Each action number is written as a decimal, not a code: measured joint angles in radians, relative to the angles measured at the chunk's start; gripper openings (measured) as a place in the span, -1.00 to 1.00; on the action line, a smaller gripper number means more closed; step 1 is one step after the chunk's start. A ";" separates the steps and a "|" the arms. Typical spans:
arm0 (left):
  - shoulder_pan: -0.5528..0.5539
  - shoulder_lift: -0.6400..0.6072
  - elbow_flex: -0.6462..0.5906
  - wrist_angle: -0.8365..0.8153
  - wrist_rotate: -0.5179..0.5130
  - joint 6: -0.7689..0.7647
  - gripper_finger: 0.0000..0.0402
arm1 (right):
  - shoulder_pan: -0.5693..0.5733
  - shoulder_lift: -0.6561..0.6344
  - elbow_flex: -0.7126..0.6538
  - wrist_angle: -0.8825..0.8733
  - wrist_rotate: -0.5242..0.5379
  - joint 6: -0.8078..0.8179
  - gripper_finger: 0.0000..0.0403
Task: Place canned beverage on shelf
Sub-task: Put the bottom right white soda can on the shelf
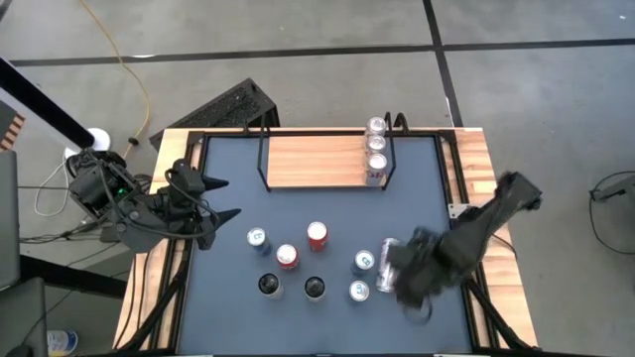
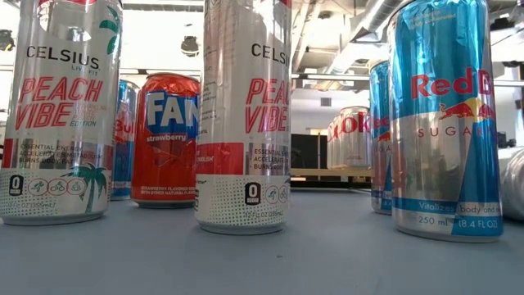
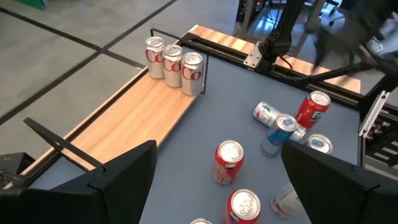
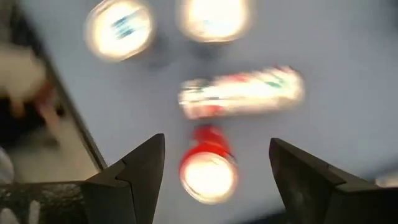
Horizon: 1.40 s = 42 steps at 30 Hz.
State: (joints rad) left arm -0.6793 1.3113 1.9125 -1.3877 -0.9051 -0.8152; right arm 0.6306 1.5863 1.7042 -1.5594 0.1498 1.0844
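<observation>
The light-wood shelf [image 1: 317, 161] with a black wire frame stands at the table's far edge. Three silver cola cans [image 1: 376, 149] stand on its right end. Several drink cans stand on the dark table top near the middle. One white can [image 1: 387, 260] lies on its side. My right gripper [image 1: 405, 283] hangs open over the near right group. In the right wrist view its fingers [image 4: 216, 142] stand on either side of a red can [image 4: 208, 171] below, without touching it. My left gripper [image 1: 230, 198] is open and empty at the table's left, pointing right.
Standing cans: blue-topped [image 1: 258, 238], red [image 1: 317, 235], red and white [image 1: 287, 257], two dark [image 1: 269, 286] [image 1: 315, 289], two blue [image 1: 363, 262] [image 1: 358, 291]. The shelf's left and middle [image 3: 134, 115] are bare wood. A black crate [image 1: 233, 107] stands beyond the far left corner.
</observation>
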 joint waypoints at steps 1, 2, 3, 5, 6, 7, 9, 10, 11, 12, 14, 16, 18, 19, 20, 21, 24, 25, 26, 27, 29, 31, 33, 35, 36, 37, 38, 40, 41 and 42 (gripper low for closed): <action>0.000 0.000 0.000 0.003 0.000 -0.001 0.65 | -0.032 -0.032 -0.002 -0.017 -0.020 0.098 0.36; 0.000 0.000 0.000 0.007 0.000 -0.001 0.65 | -0.067 -0.068 -0.015 -0.016 -0.041 0.208 0.36; 0.000 0.000 0.000 0.012 0.000 -0.002 0.65 | -0.102 -0.103 -0.034 0.001 -0.062 0.326 0.36; 0.000 0.000 0.000 0.017 0.000 -0.002 0.65 | -0.146 -0.154 -0.065 0.030 -0.061 0.505 0.36; 0.000 0.000 0.000 0.017 0.000 -0.002 0.65 | -0.166 -0.171 -0.080 0.022 -0.060 0.543 0.36; 0.000 0.000 0.000 0.017 0.000 -0.002 0.65 | -0.184 -0.186 -0.099 0.006 -0.060 0.560 0.36; 0.000 0.000 0.000 0.017 0.001 -0.002 0.65 | -0.205 -0.210 -0.149 -0.012 -0.059 0.605 0.36; 0.000 0.000 0.000 0.017 0.001 -0.002 0.65 | -0.210 -0.219 -0.183 -0.006 -0.057 0.636 0.36; 0.000 0.000 0.000 0.017 0.003 -0.002 0.65 | -0.217 -0.229 -0.223 0.006 -0.054 0.668 0.36; 0.000 0.000 0.000 0.017 0.003 -0.002 0.65 | -0.225 -0.238 -0.267 0.031 -0.054 0.692 0.36; 0.000 0.000 0.000 0.017 0.003 0.003 0.66 | -0.238 -0.258 -0.359 0.130 -0.062 0.721 0.36; 0.000 0.000 0.000 0.017 0.003 0.006 0.65 | -0.251 -0.277 -0.459 0.248 -0.067 0.754 0.36; 0.000 0.000 0.000 0.017 0.003 0.005 0.66 | -0.265 -0.287 -0.547 0.357 -0.070 0.779 0.36; 0.000 0.000 0.000 0.017 0.004 0.004 0.65 | -0.273 -0.291 -0.587 0.401 -0.070 0.798 0.36; 0.000 0.000 0.000 0.017 0.004 0.002 0.66 | -0.281 -0.293 -0.621 0.435 -0.070 0.818 0.36; 0.000 0.000 0.000 0.017 0.004 0.001 0.65 | -0.291 -0.291 -0.649 0.465 -0.070 0.832 0.36; 0.000 0.000 0.000 0.017 0.005 0.000 0.65 | -0.319 -0.272 -0.702 0.540 -0.086 0.830 0.36; 0.000 0.000 0.000 0.017 0.006 -0.001 0.65 | -0.326 -0.261 -0.709 0.554 -0.096 0.830 0.36; 0.000 0.000 0.000 0.017 0.006 -0.001 0.66 | -0.328 -0.251 -0.713 0.556 -0.098 0.830 0.36; 0.000 0.000 0.000 0.017 0.007 -0.001 0.65 | -0.328 -0.237 -0.713 0.550 -0.099 0.831 0.36; 0.000 0.000 0.000 0.017 0.007 -0.001 0.65 | -0.331 -0.204 -0.713 0.545 -0.107 0.836 0.36; 0.000 0.000 0.000 0.017 0.007 -0.001 0.65 | -0.339 -0.164 -0.713 0.547 -0.129 0.831 0.36; 0.000 0.000 0.000 0.017 0.006 -0.001 0.65 | -0.340 -0.123 -0.713 0.556 -0.145 0.830 0.36; 0.000 0.000 0.000 0.017 0.006 -0.001 0.65 | -0.348 -0.087 -0.714 0.570 -0.176 0.822 0.36; 0.000 0.000 0.000 0.017 0.006 -0.001 0.66 | -0.353 -0.071 -0.713 0.590 -0.191 0.805 0.36; 0.000 0.000 0.000 0.017 0.006 -0.001 0.66 | -0.359 -0.055 -0.713 0.602 -0.199 0.790 0.36; 0.000 0.000 0.000 0.017 0.006 -0.001 0.66 | -0.364 -0.038 -0.712 0.606 -0.209 0.789 0.36; 0.000 0.000 0.000 0.017 0.006 -0.001 0.65 | -0.367 -0.010 -0.713 0.600 -0.230 0.798 0.36; 0.000 0.000 0.000 0.017 0.007 -0.001 0.65 | -0.369 0.000 -0.713 0.601 -0.231 0.797 0.36; 0.000 0.000 0.000 0.017 0.007 -0.001 0.66 | -0.373 0.011 -0.713 0.610 -0.232 0.793 0.36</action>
State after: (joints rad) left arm -0.6794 1.3113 1.9125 -1.3712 -0.8982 -0.8165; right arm 0.2571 1.5977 0.9914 -0.9493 -0.0818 1.8771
